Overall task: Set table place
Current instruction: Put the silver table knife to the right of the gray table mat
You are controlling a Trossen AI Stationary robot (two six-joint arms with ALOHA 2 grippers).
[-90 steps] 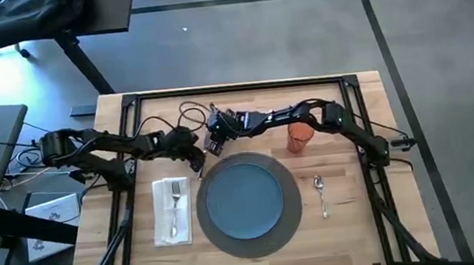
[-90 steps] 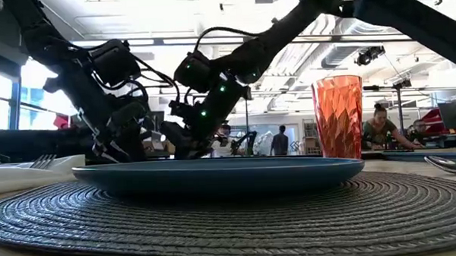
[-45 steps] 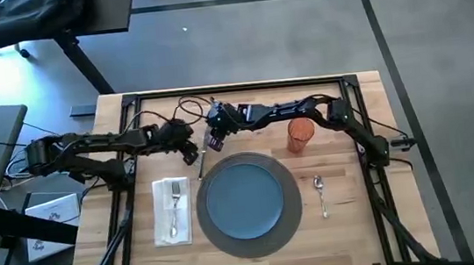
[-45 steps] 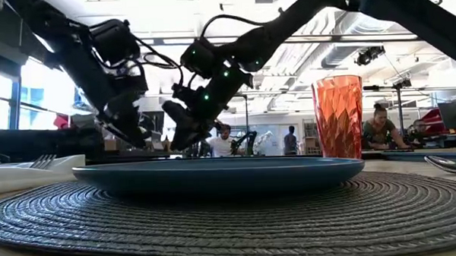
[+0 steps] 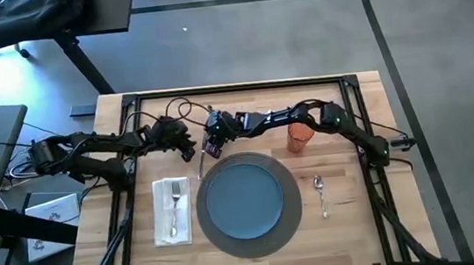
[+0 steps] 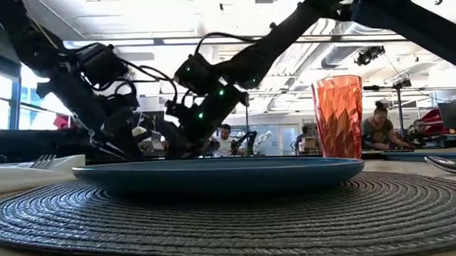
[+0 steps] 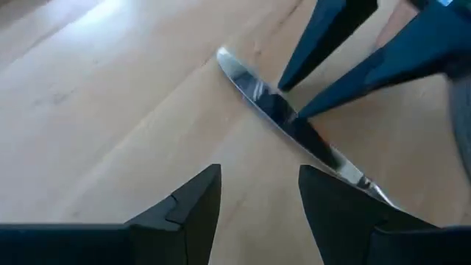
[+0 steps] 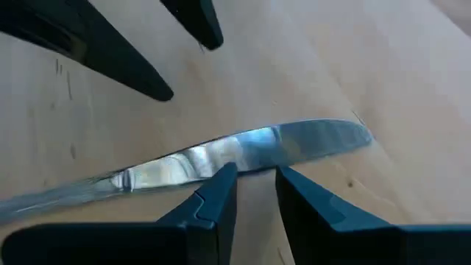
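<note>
Flat on the light wooden plank bench just beyond the round dark grey woven placemat — slim shiny steel table knife, stiff, light, probably slippery, hard to pinch lying flat, best taken across the narrow handle — right end effector slightly parted along one edge of the blade, left end effector open close by.

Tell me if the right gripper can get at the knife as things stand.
Probably yes. The right gripper hangs open right over the knife lying flat on bare table; only the left gripper, close opposite, might crowd it.

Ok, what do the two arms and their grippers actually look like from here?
Both arms are dark, jointed links with loose black cables looping along them. The left gripper and right gripper each end in two dark, tapering, wedge-shaped fingers. Small green lights glow on the right arm's wrist.
</note>
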